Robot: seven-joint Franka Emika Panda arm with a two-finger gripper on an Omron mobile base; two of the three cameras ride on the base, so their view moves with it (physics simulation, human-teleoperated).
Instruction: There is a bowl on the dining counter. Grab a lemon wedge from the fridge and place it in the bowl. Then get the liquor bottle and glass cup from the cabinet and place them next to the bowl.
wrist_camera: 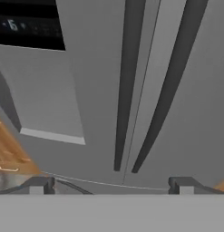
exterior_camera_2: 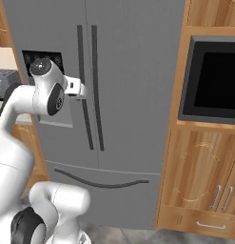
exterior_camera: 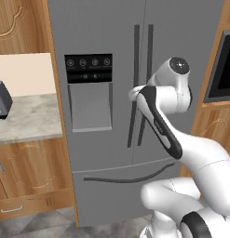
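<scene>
Reaching toward the closed fridge (exterior_camera: 102,69), the gripper (wrist_camera: 111,183) stood spread as wide as it went, holding nothing, its two fingertips (wrist_camera: 41,185) rising apart at the bottom of the hand view. Straight ahead of it ran the two long dark handles (wrist_camera: 127,81), side by side with the door seam between them, and they fell between the spread tips as the hand camera looked along them. Off to the gripper's left sat the black dispenser panel (exterior_camera: 88,67) with its recess below; beneath the gripper curved the bottom drawer's handle (exterior_camera_2: 100,183).

Both doors were shut, so the lemon wedge could not be seen; I judged it was inside, and the door not yet opened.

The main risk, as I judged it, lay in the two handles standing so near each other: a slightly off approach could have closed the fingers across both, or on the wrong door's handle. The hand also looked tilted against the handles' run, so the pads might have slipped off the bar during the pull. How near the tips were to the handles could not be told, and closing too early would have caught only air.
</scene>
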